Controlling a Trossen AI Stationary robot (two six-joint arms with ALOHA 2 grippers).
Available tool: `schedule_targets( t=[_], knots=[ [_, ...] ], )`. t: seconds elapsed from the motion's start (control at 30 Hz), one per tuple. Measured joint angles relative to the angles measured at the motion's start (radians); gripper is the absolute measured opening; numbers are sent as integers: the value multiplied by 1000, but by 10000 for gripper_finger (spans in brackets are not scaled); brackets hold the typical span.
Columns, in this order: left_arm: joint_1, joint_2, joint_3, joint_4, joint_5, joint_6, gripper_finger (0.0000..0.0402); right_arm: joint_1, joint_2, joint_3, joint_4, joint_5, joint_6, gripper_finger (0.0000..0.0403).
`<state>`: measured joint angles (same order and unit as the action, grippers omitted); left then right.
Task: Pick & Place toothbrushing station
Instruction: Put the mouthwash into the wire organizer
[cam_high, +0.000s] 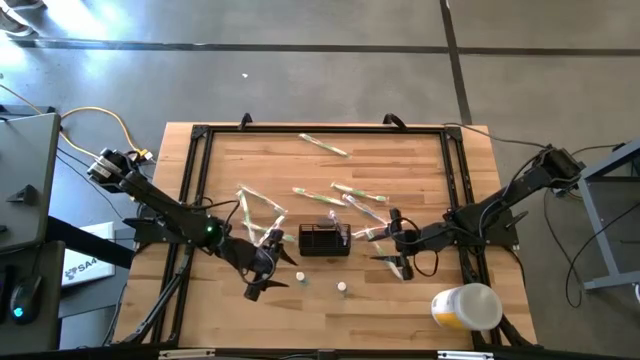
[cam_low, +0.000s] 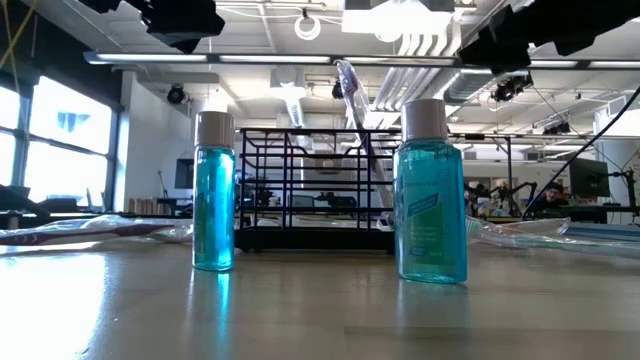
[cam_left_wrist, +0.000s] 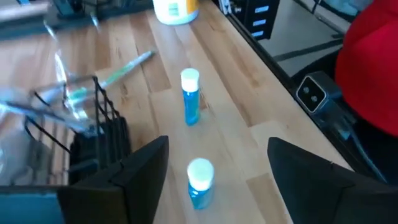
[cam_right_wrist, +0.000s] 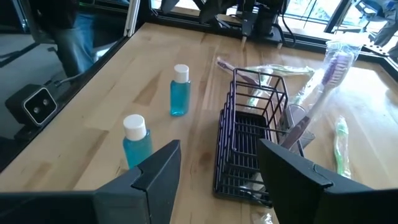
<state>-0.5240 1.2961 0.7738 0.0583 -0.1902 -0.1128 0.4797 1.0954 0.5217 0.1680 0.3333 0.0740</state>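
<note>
Caddy: the small black wire caddy (cam_high: 324, 240) stands upright near the middle of the wooden table (cam_high: 420, 150), between the two grippers; from table height its open bars (cam_low: 300, 185) rise behind the two bottles.

Toothbrush in caddy: a wrapped toothbrush (cam_right_wrist: 317, 87) leans out of the caddy's top, bristle end up; it also shows above the bars (cam_low: 352, 95).

Left gripper: the left gripper (cam_high: 262, 270) hangs at about 8 o'clock from the caddy, just beside it, fingers (cam_left_wrist: 124, 177) spread apart and empty, with a bottle showing in the gap below them.

Right gripper: the right gripper (cam_high: 398, 258) sits at about 4 o'clock from the caddy, close by, fingers (cam_right_wrist: 149, 177) apart and holding nothing.

Bottles: two small blue bottles with white caps (cam_high: 300, 277) (cam_high: 342, 287) stand upright at about 6 o'clock from the caddy, apart from each other and from it.

Loose toothbrushes: several wrapped toothbrushes (cam_high: 325, 145) lie scattered from 10 to 2 o'clock of the caddy.

Cup: a white-and-yellow cup (cam_high: 466, 306) stands upright at the table's 5 o'clock corner.
</note>
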Motion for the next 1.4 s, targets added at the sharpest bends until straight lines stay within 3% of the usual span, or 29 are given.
schedule_targets(
  t=[0.1, 0.2, 0.4, 0.67, 1.13, 1.4],
  knots=[
    [0, 0, 0, -14, 29, -147, 272, 0, 0, 0, 0, 0, 8, 204],
    [0, 0, 0, -17, 52, -198, 270, 0, 0, 0, 0, -2, 9, 204],
    [0, 0, 27, -45, 43, -173, 247, 0, 0, 1, 10, 2, 9, 204],
    [1, 25, 193, -243, 45, -119, 201, 0, 0, 1, 38, 4, 24, 204],
    [2, 256, 411, -425, 66, 55, 198, 0, 0, 1, 38, 5, 36, 204],
    [83, 343, 496, -563, 141, 81, 198, 0, 0, 1, 31, 4, 61, 204]
  ],
)
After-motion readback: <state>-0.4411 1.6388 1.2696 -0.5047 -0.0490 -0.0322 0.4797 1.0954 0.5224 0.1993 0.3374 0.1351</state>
